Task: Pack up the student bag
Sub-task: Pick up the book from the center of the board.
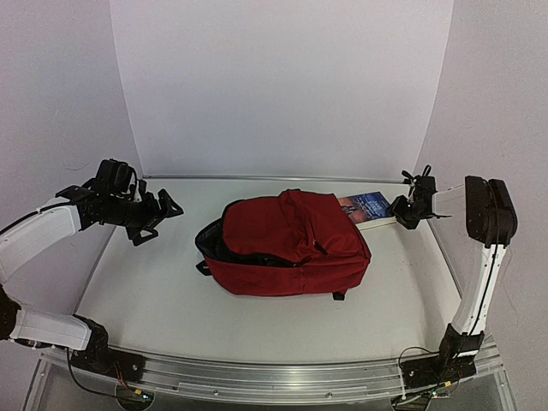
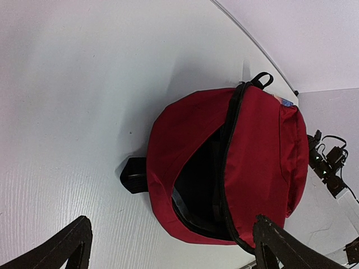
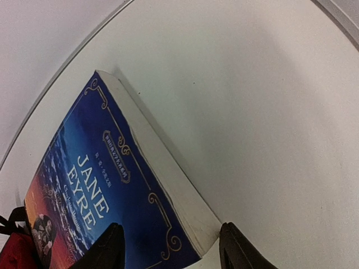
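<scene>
**Overhead view.** I see the student bag (image 1: 295,240) lying flat at the middle of the table (image 1: 154,300). Its main zipper (image 2: 229,140) is undone, and the dark mouth faces my left arm.

**Left gripper** (image 1: 161,214). Released, with the jaws spread wide. It hovers above the surface to the left of the bag, well apart from it. In the left wrist view both fingers (image 2: 61,246) frame the bag's open mouth from a distance.

**Right gripper** (image 1: 409,208). It sits at the far right, at a corner of a blue book (image 3: 106,168) titled Jane Eyre. The book lies flat, partly hidden behind the bag's far right end.

**Right wrist view.** One finger (image 3: 106,249) overlaps the cover and the other stands beside the page edge. The jaws straddle the corner, but I cannot tell whether they clamp it.
</scene>
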### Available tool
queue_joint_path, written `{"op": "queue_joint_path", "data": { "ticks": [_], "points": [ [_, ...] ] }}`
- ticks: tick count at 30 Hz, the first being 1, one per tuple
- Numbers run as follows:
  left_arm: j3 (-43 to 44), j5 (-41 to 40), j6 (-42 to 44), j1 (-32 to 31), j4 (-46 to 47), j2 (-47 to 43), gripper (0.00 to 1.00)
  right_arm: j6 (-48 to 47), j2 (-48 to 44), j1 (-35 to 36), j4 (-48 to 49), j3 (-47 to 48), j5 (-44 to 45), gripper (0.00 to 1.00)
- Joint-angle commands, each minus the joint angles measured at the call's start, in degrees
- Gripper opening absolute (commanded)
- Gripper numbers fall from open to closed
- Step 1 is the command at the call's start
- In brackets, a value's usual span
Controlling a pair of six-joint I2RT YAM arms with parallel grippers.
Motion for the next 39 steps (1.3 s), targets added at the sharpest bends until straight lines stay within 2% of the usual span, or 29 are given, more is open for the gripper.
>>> {"op": "queue_joint_path", "data": {
  "ticks": [1,10,22,29,33,39],
  "points": [
    [1.7,-1.0,-0.3,0.3,-0.4,-1.5,1.0,1.5,-3.5,0.1,2.2,1.1,-5.4,0.53],
    [1.3,-0.8,-0.3,0.3,0.2,-0.8,1.0,3.2,-7.3,0.1,4.1,0.1,-6.7,0.48],
    [0.8,-1.5,-0.6,0.3,-0.9,-2.2,1.0,4.0,-1.6,0.1,5.4,0.4,-7.6,0.41],
    [1.0,-1.5,-0.9,0.3,-1.0,-2.3,1.0,4.5,0.1,0.1,5.7,1.1,-6.7,0.4],
    [1.1,-1.5,-0.9,0.3,-1.2,-2.4,1.0,4.7,0.5,0.1,5.8,1.6,-6.8,0.3],
    [1.5,-2.1,-0.8,0.3,-1.7,-3.1,1.0,5.6,-3.1,0.1,7.1,0.5,-7.4,0.03]
  ]
}}
